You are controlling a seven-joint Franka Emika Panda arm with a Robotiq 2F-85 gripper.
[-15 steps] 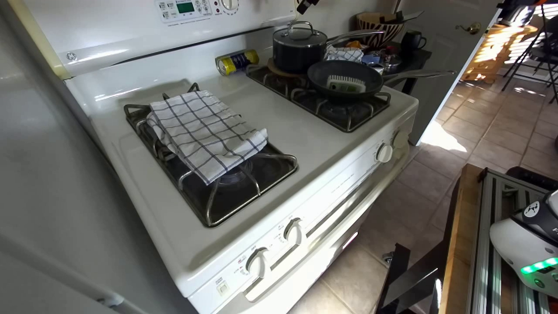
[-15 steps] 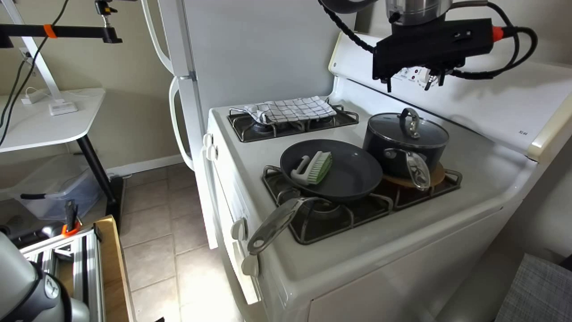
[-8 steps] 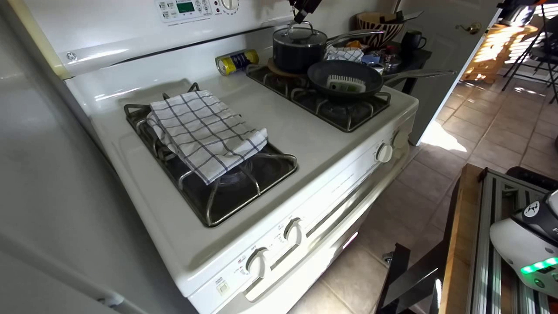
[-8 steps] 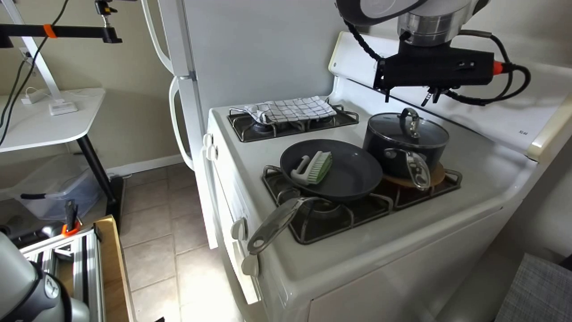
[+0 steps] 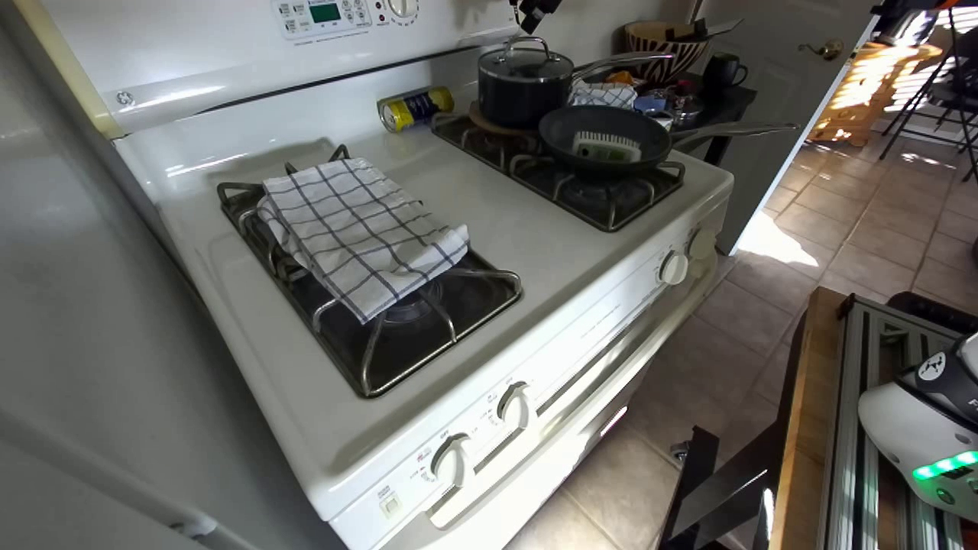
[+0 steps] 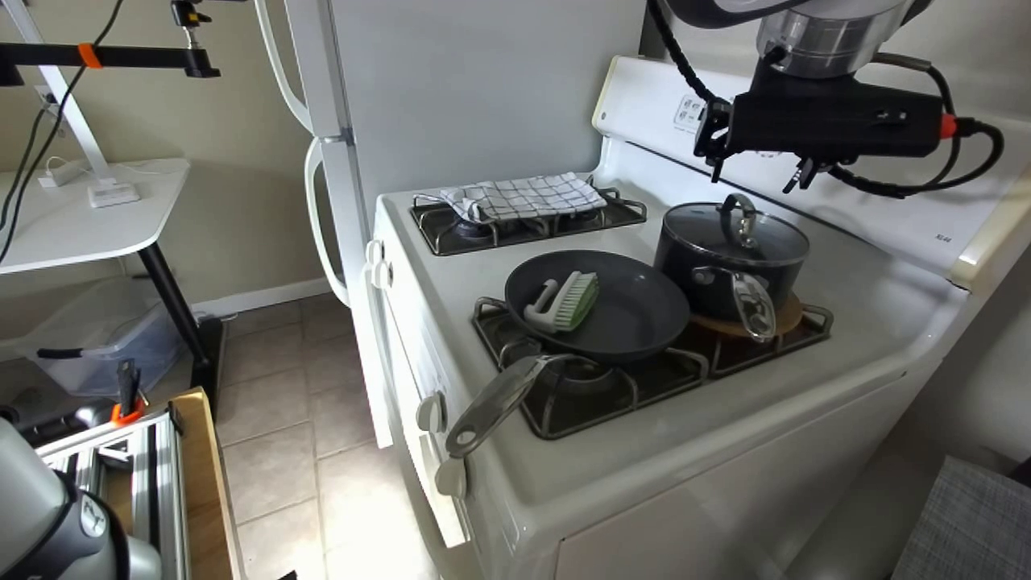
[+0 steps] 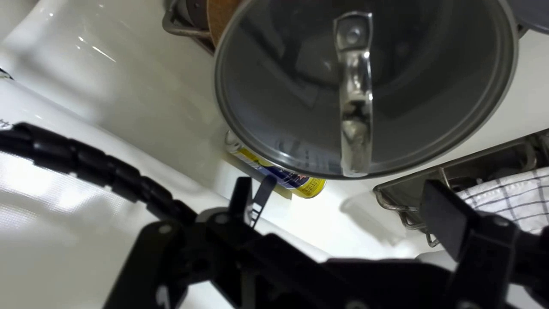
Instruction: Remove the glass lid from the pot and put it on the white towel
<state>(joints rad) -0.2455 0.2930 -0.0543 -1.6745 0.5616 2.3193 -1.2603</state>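
The round glass lid [image 5: 527,69] with a metal rim and arched metal handle sits on the dark pot [image 5: 519,103]. In an exterior view the lid [image 6: 701,229] and pot [image 6: 689,278] stand at the back burner. In the wrist view the lid [image 7: 291,107] hides the pot body. The white checked towel [image 5: 359,229] lies folded over the far burner, also in an exterior view [image 6: 523,199] and at the wrist view's right edge [image 7: 514,195]. My gripper [image 7: 347,206] is open and empty. In an exterior view it [image 6: 757,177] hangs above the lid, apart from it, towards the back panel.
A frying pan [image 6: 636,318] with a brush [image 6: 568,306] stands beside the pot. Its long handle [image 6: 499,407] juts past the stove's front. The pot's handle [image 6: 753,306] points sideways. A yellow-blue can [image 5: 416,107] lies behind the pot. The back panel [image 6: 886,193] rises behind.
My gripper first came down towards the lid, then shifted right in an exterior view, towards the back panel, and tilted slightly. The lid, pot and towel have not moved.
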